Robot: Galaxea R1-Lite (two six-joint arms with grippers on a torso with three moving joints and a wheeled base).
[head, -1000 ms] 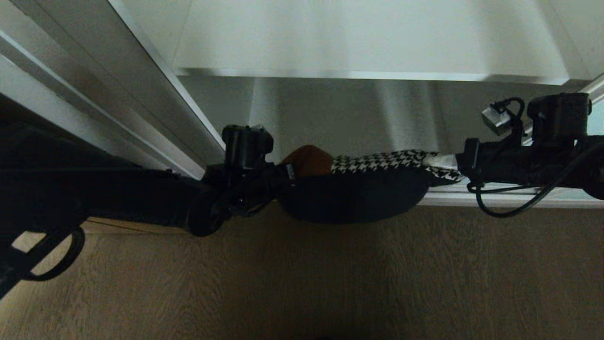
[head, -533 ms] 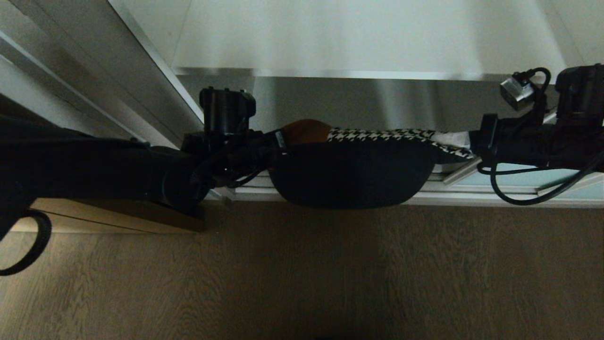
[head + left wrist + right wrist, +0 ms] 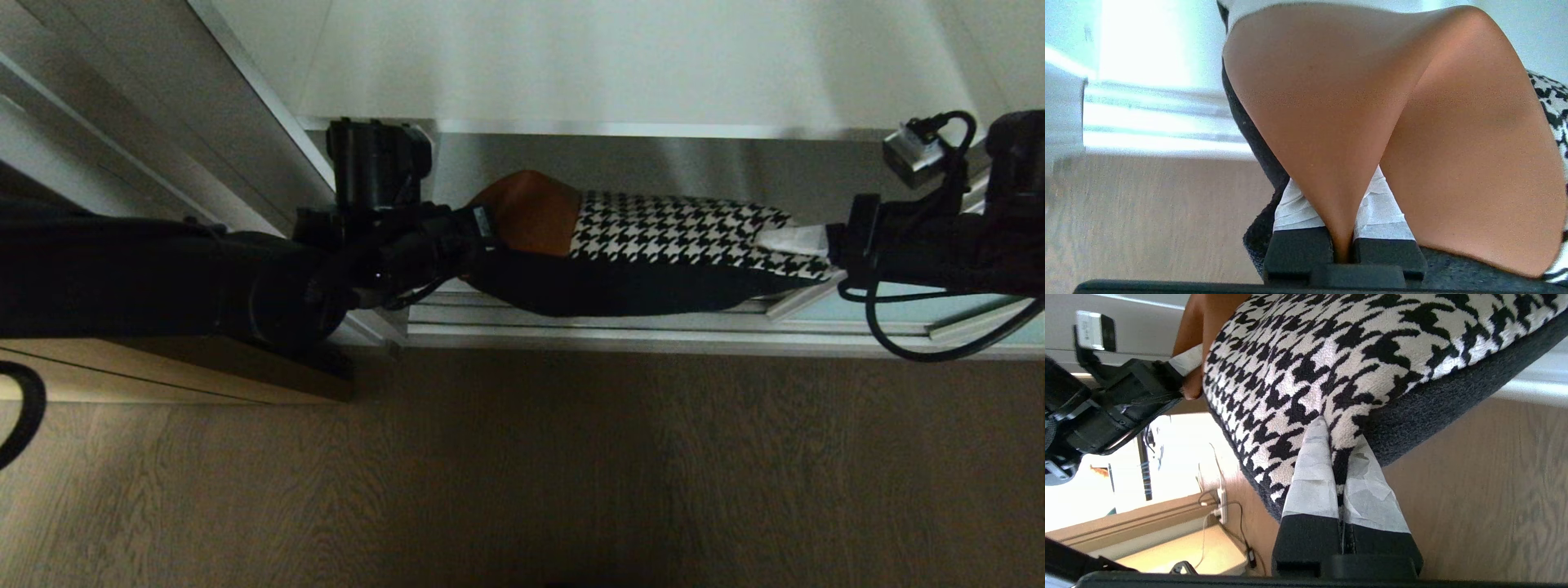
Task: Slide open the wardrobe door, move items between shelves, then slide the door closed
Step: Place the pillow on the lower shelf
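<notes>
- Cushion (image 3: 653,233) is seen as one rectangular pad, tan-brown and leather-like at its left end, black-and-white houndstooth across the rest, with a black back along its near edge
- It is held off the ground between the two arms, over the wardrobe's floor track (image 3: 588,331) and just below the front edge of a white shelf (image 3: 637,73)
- Left gripper (image 3: 482,233) is clamped on a pinched fold of the tan end; in the left wrist view its white-taped fingers (image 3: 1296,206) are pressed close on either side of that fold
- Right gripper (image 3: 804,241) is clamped on the houndstooth end; in the right wrist view its two taped fingers (image 3: 1312,473) are closed on the cushion's edge, nearly touching one another
- One cushion, two grippers and one shelf board are counted; two taped fingers are seen on each gripper
- Sliding wardrobe door (image 3: 980,314) is glimpsed as pale aqua glass at the right, behind the right arm
- Wood-grain floor (image 3: 571,474) fills the near part of the head view, and a light wooden panel (image 3: 163,371) lies at the left under the left arm
</notes>
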